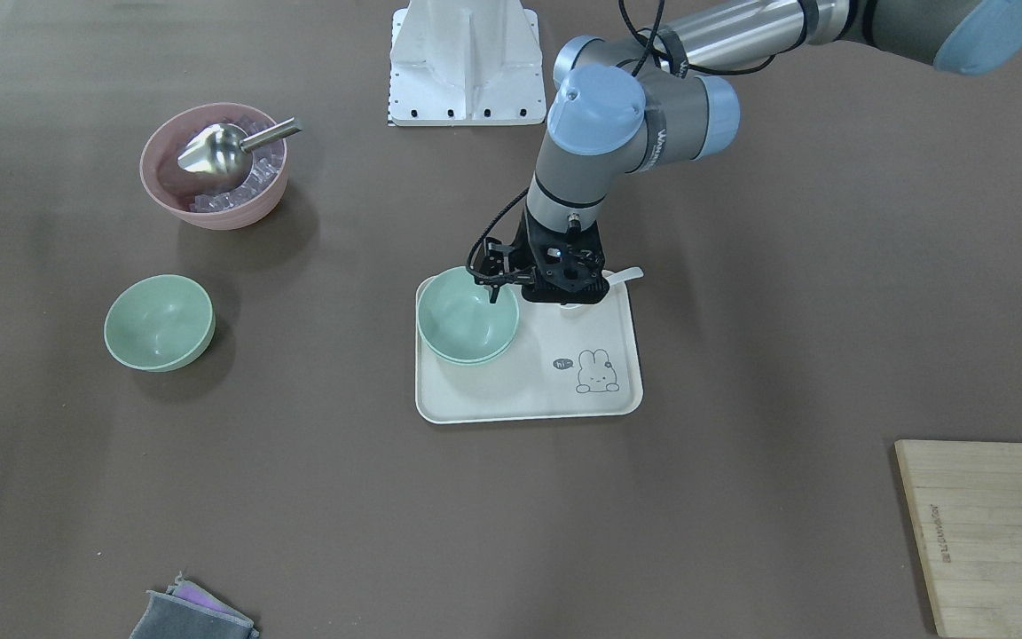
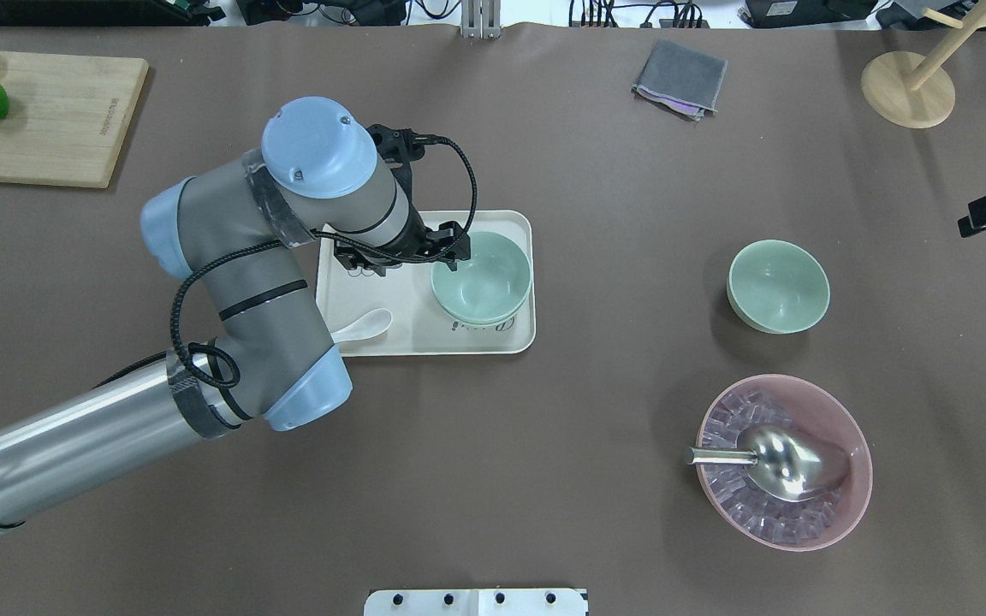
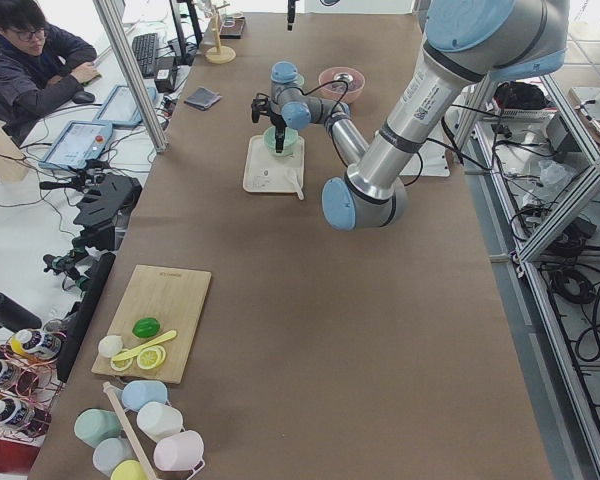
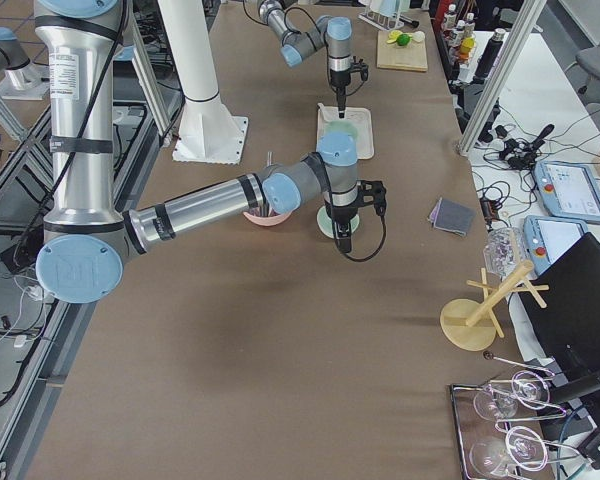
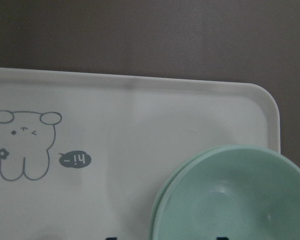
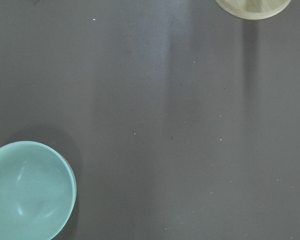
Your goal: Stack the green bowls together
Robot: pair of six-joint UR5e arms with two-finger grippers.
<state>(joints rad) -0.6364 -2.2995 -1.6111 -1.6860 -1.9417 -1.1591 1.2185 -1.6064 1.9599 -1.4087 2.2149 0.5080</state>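
Observation:
Two green bowls sit nested on a cream tray with a rabbit drawing; they also show in the overhead view and the left wrist view. My left gripper is open at their rim on the side toward the rabbit, one finger inside and one outside. The third green bowl stands alone on the table and shows in the right wrist view. My right gripper hangs above the table near that bowl; it is open.
A pink bowl with ice cubes and a metal scoop stands near the lone bowl. A white spoon lies on the tray. A cutting board, a grey cloth and a wooden stand are at the far side.

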